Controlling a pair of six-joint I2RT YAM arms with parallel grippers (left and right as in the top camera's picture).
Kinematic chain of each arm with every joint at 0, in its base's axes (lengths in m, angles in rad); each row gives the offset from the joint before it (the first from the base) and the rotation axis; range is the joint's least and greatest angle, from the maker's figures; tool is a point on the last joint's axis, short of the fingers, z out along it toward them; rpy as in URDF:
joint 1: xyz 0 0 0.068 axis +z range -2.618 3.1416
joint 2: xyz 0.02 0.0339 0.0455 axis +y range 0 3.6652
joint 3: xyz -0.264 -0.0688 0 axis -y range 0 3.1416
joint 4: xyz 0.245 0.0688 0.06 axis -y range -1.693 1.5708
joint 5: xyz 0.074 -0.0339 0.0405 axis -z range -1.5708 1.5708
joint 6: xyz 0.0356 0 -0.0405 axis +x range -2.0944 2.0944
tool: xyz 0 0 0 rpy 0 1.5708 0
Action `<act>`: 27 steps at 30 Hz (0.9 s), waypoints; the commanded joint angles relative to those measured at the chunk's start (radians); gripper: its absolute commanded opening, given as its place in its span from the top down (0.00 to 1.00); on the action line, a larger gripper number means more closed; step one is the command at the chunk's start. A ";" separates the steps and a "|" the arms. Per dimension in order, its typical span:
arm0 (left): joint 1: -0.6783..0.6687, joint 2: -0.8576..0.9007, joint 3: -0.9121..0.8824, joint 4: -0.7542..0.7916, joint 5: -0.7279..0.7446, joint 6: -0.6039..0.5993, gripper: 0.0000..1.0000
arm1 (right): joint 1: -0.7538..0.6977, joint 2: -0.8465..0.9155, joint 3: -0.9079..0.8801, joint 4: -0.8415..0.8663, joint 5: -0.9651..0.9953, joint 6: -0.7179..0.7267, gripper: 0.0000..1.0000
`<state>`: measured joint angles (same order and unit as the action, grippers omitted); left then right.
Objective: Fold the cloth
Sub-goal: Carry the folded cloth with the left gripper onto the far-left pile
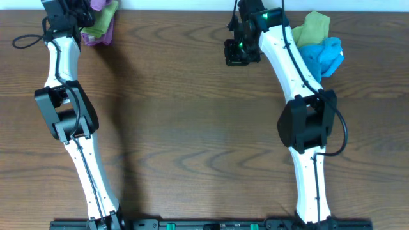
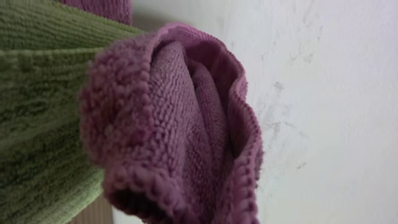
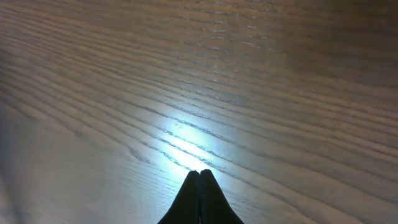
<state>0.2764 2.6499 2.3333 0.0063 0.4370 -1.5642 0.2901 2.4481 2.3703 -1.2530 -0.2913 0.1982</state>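
The left gripper's (image 1: 82,19) fingers cannot be seen, because the cloth (image 2: 180,124) fills the left wrist view. They are closed together. The purple cloth bunches up in a puffy fold right where they would be, so they seem to be pinching it.

Just beside the purple fold, at 9 o'clock in that view, is a yellow-green cloth (image 2: 37,93), and the two touch. A pale wall (image 2: 323,93) is at 3 o'clock.

The right gripper's (image 3: 199,186) fingers (image 3: 189,199) are pressed together and hold nothing. They point at the bare wood of the table (image 1: 192,128).

From above, the purple cloth sits in a lump at 11 o'clock on the table. The right gripper hangs near 1 o'clock. A blue cloth (image 1: 326,54) and another yellow-green cloth (image 1: 313,27) lie past it, near 2 o'clock.

I think the job has hardly begun. The cloth is crumpled, not flat, and is being put down on the pile.

To do this well, the left arm should let go of the purple cloth on the pile at 11 o'clock. Then the right gripper can open. I cannot see the white tag.
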 commanded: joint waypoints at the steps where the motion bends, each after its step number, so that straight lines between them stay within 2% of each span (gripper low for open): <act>1: 0.006 -0.011 0.003 -0.022 -0.019 0.037 0.94 | 0.006 -0.002 0.022 0.000 0.002 0.011 0.99; 5: 0.006 -0.011 0.003 -0.089 -0.018 0.038 0.93 | 0.006 -0.002 0.022 0.003 0.002 0.011 0.99; 7: 0.007 -0.011 0.003 -0.097 0.000 0.038 0.67 | 0.006 -0.003 0.022 0.003 0.002 0.011 0.99; 9: 0.012 -0.011 0.003 -0.088 0.022 0.039 0.35 | 0.006 -0.002 0.022 0.003 0.002 0.011 0.99; 10: 0.016 -0.011 0.003 -0.076 0.038 0.039 0.28 | 0.006 -0.003 0.022 0.003 0.002 0.011 0.99; 13: 0.032 -0.011 0.003 -0.053 0.086 0.046 0.18 | 0.006 -0.002 0.022 0.003 0.002 0.011 0.99; 14: 0.040 -0.011 0.003 -0.053 0.114 0.046 0.05 | 0.006 -0.002 0.022 0.003 0.002 0.011 0.99; 23: 0.084 -0.013 0.003 -0.057 0.252 0.090 0.05 | 0.012 -0.003 0.022 0.003 -0.013 0.014 0.99; 27: 0.096 -0.015 0.003 -0.113 0.292 0.094 0.05 | 0.024 -0.003 0.022 0.004 -0.013 0.014 0.99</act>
<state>0.3618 2.6499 2.3333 -0.0818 0.6708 -1.4979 0.2943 2.4481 2.3703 -1.2503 -0.2955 0.2012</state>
